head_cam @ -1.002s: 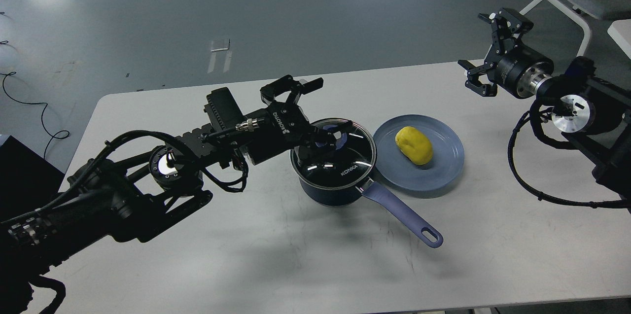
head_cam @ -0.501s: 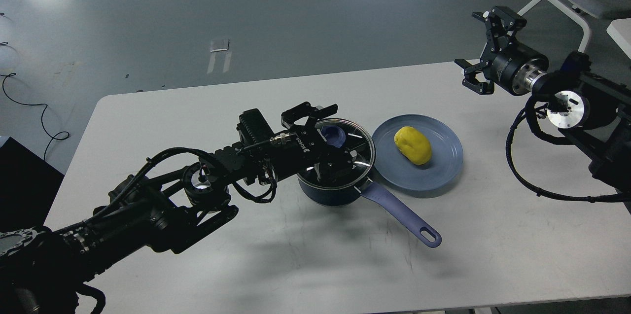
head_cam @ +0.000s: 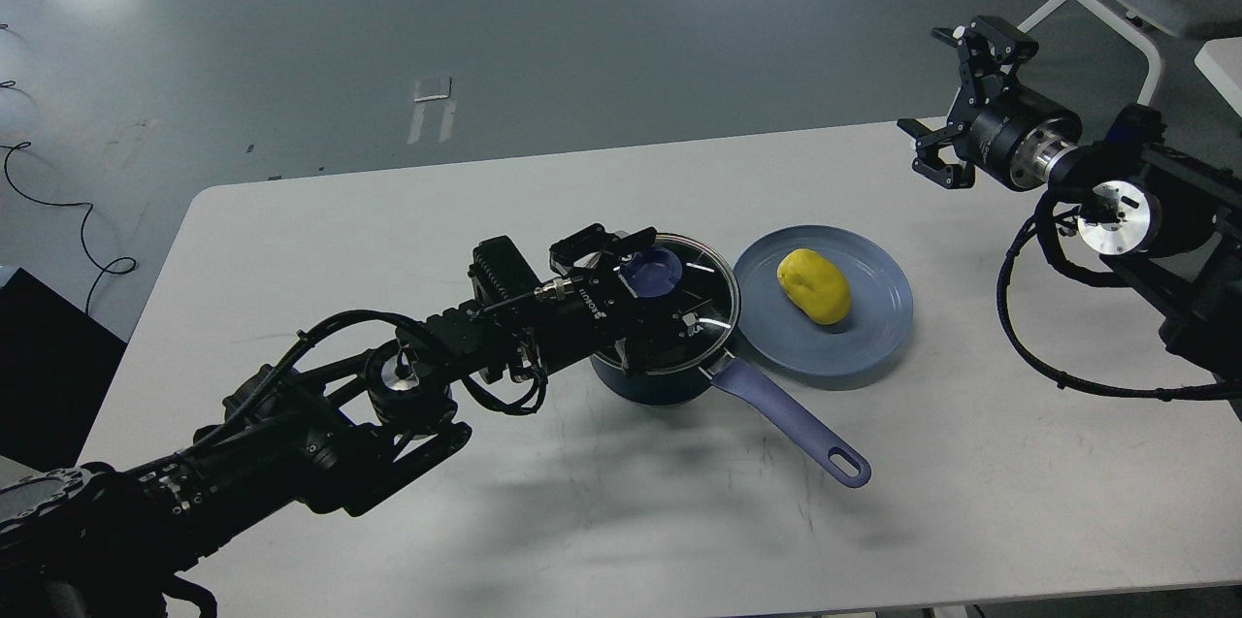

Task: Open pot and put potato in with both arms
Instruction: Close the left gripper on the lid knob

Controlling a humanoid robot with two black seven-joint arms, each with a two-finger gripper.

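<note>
Presently the left arm (head_cam: 320, 414) reaches in from the lower left across the white table (head_cam: 291, 240), its gripper (head_cam: 648, 280) lying over the glass lid (head_cam: 691, 303) of the pot (head_cam: 660, 375). One finger runs along the far side of the blue knob (head_cam: 652, 271) and the other sits lower, on the near part of the lid; the jaws stand apart about the knob, but whether they press on it cannot be told. Lid is seated on the pot. The pot's blue handle (head_cam: 791, 424) points toward the lower right. Just right of the pot, nearly touching its rim, lies a light-blue plate (head_cam: 873, 337) bearing the potato (head_cam: 814, 285). At far right, the right gripper (head_cam: 956, 99) hangs above the table's far right corner, jaws spread wide, holding nothing, well apart from the plate.
</note>
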